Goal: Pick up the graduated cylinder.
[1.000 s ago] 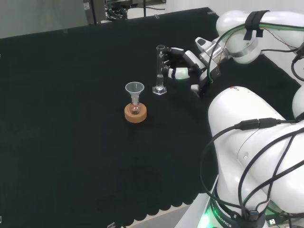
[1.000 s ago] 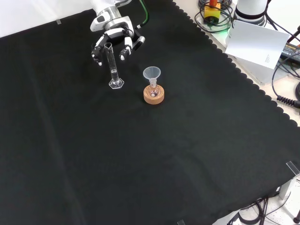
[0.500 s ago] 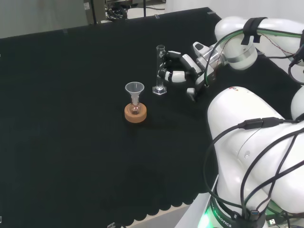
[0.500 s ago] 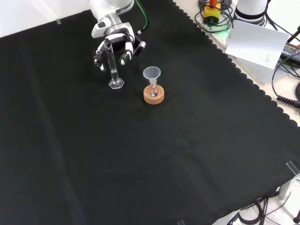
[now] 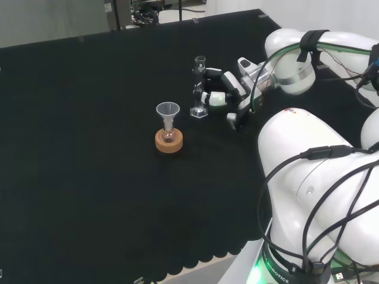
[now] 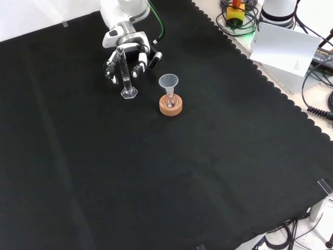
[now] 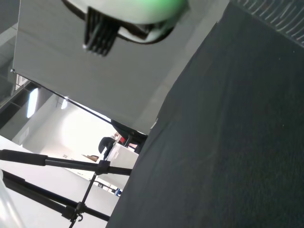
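Observation:
The graduated cylinder (image 5: 199,89) is a tall clear tube on a flat clear foot, standing upright on the black cloth. In the front view the cylinder (image 6: 125,78) rises just in front of the hand (image 6: 132,47). The black and white hand (image 5: 228,89) reaches in from the right of the head view, its fingers (image 5: 207,96) loosely bent and spread at either side of the tube at mid height. I cannot tell whether they touch the glass. The foot rests on the cloth.
A clear funnel (image 5: 167,110) sits in a small flask on a cork ring (image 5: 169,141), in the front view (image 6: 170,107) just right of the cylinder. The arm's white links (image 5: 320,177) stand at the head view's right. A white box (image 6: 286,49) and cables lie past the cloth's scalloped edge.
The hand has moved slightly at the cylinder, staying at about the same height. The cylinder and the funnel have stayed in place.

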